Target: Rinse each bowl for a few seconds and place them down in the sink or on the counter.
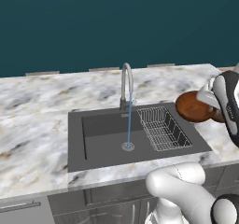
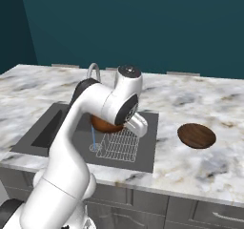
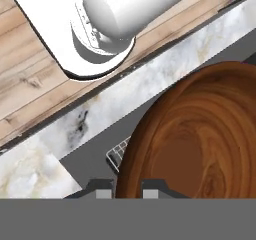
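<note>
Gripper [image 3: 125, 193] clamped on bowl [image 1: 193, 107] rim, bowl tilted above rack [image 1: 163, 128]; second bowl [image 2: 196, 135] flat on marble counter [image 2: 200, 166]; teal wall [image 1: 116, 22].

One reddish-brown wooden bowl [image 1: 193, 107] is being held tilted above the wire-rack end of the dark grey sink [image 1: 100, 141], its rim being pinched at the hand. A second bowl [image 2: 196, 135] is lying flat on the marble-patterned counter [image 2: 200, 104], well apart to the right of the sink. Water is being run from the faucet onto the drain.
</note>
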Available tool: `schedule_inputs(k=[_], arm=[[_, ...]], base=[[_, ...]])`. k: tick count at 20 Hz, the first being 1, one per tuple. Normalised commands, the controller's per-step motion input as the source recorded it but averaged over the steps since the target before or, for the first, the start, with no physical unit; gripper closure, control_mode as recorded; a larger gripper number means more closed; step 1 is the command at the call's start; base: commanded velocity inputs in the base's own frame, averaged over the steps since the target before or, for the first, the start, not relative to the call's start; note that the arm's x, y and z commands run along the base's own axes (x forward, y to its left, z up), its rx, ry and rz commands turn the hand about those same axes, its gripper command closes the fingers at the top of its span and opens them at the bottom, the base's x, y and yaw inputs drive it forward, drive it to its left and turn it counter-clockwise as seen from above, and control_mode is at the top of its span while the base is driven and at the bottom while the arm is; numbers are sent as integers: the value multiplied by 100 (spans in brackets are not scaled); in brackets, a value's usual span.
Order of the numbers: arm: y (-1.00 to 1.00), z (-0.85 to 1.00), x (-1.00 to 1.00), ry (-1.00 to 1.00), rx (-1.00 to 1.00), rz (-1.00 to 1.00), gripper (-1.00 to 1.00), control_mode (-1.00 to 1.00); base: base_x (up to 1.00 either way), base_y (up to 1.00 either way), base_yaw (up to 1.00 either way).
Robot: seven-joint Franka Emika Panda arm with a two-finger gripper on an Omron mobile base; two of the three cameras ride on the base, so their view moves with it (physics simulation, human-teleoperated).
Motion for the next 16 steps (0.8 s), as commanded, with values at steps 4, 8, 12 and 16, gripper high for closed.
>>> schedule_inputs(k=[4,8,12,16], arm=[[32,-39,0,-4,12,6,100,-100],[26,-34,0,-2,6,2,100,-100],[33,-18,0,-1,0,0,100,-100],[35,0,0,-5,-5,0,100,-100]], base=[[0,0,0],[0,0,0],[0,0,0],[0,0,0]])
